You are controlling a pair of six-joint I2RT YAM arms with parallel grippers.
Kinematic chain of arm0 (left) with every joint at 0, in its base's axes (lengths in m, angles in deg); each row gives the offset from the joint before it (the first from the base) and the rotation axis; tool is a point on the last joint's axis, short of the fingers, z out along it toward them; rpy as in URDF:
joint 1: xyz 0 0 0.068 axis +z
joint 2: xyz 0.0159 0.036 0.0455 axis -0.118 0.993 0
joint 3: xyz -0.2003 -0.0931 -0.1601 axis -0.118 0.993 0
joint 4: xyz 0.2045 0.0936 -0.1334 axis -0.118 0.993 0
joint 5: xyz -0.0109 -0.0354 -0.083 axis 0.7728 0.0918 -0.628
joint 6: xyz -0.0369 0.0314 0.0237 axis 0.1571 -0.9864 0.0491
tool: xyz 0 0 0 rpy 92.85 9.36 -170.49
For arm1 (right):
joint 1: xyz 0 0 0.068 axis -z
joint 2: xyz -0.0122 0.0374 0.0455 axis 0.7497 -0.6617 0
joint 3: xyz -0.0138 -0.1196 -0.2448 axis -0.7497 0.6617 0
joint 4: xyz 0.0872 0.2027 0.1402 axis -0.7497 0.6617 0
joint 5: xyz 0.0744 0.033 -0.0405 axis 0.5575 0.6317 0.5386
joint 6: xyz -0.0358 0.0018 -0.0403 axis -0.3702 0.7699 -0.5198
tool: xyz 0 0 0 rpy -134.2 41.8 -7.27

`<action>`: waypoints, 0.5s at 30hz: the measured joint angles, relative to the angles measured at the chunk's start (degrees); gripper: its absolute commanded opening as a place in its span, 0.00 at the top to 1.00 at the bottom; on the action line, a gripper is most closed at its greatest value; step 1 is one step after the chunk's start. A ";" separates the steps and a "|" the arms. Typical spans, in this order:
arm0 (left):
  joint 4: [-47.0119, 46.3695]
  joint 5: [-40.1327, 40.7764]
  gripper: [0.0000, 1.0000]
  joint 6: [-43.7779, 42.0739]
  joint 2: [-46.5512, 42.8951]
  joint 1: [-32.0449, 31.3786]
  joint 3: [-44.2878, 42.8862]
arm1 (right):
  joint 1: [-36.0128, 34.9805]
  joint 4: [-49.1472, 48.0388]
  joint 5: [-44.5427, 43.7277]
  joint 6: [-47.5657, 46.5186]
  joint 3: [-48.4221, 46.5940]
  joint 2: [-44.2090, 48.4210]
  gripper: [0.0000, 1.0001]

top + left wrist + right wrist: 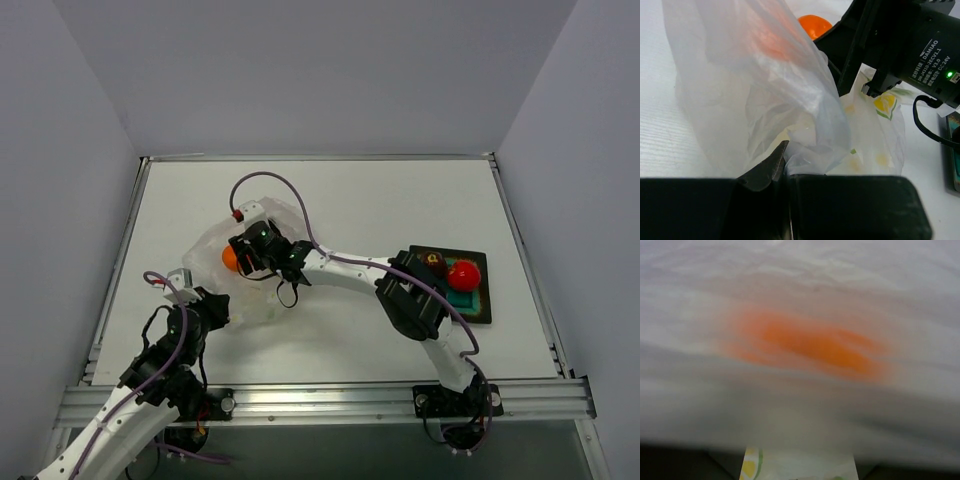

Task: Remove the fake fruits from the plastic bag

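The left fingers (763, 175) are clamped tight on a pinch of the plastic bag (750, 100), whose thin, crinkly, milky film bunches up above them. The right fingers (246, 260) sit among the bag's folds, and they stand partly open. A glossy orange ball (230, 259) lies just at their tips. Well to the right of them, a round red fruit (463, 273) and a maroon fruit (434, 262) rest in the black tray (482, 303).
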 measured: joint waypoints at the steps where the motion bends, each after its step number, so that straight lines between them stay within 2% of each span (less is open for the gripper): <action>1: -0.04 0.02 0.98 0.02 0.09 0.00 0.02 | 0.07 -0.04 -0.66 0.02 -0.28 -0.24 0.31; 6: -0.57 0.02 0.98 0.17 0.79 0.00 0.09 | 0.68 -0.74 -4.13 0.90 -1.62 -0.83 0.22; 15: -2.08 -0.63 0.98 0.52 2.19 0.00 0.59 | 2.75 -4.85 -13.03 7.45 -4.33 -7.76 0.12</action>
